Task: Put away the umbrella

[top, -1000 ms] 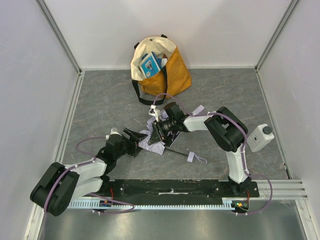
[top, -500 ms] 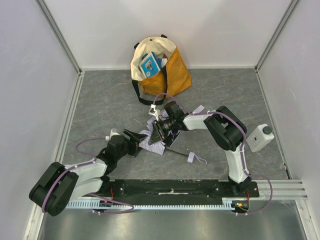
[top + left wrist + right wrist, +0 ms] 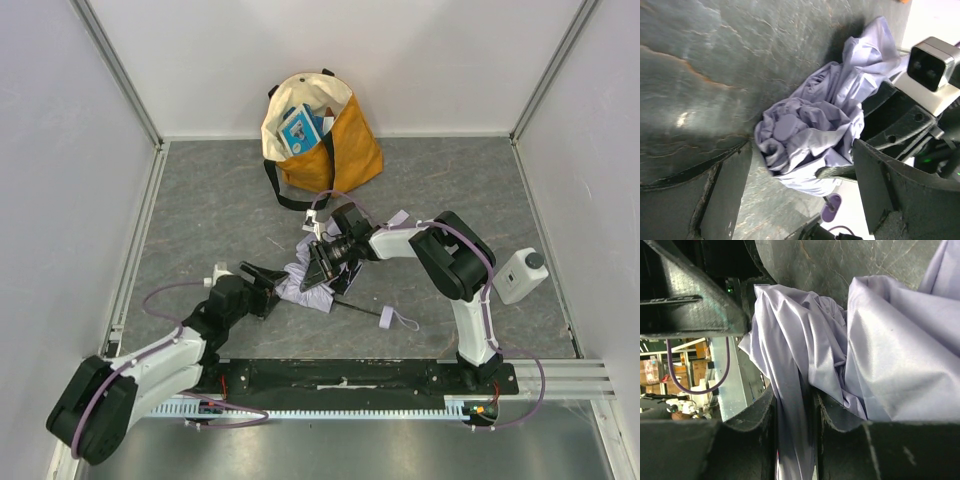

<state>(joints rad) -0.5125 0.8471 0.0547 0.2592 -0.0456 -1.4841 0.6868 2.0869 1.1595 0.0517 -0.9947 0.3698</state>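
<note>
Nearest the bases, the left gripper has its black fingers spread wide with nothing in them, its mouth facing the crumpled pale lavender fabric umbrella. The umbrella lies well apart from the mustard-and-cream canvas tote bag, on the bag's near side. Between the left gripper and the bag, the right gripper is nipped narrowly on a fold of canopy.

The step looks like gathering the loose cloth. The left should close around the whole bunch rather than one flap, with the right holding it taut.

The left wrist view shows a round lavender cap among the folds. The right wrist view shows the pinched fold. The overhead view shows the slim black shaft and the bag, upright and open.
</note>
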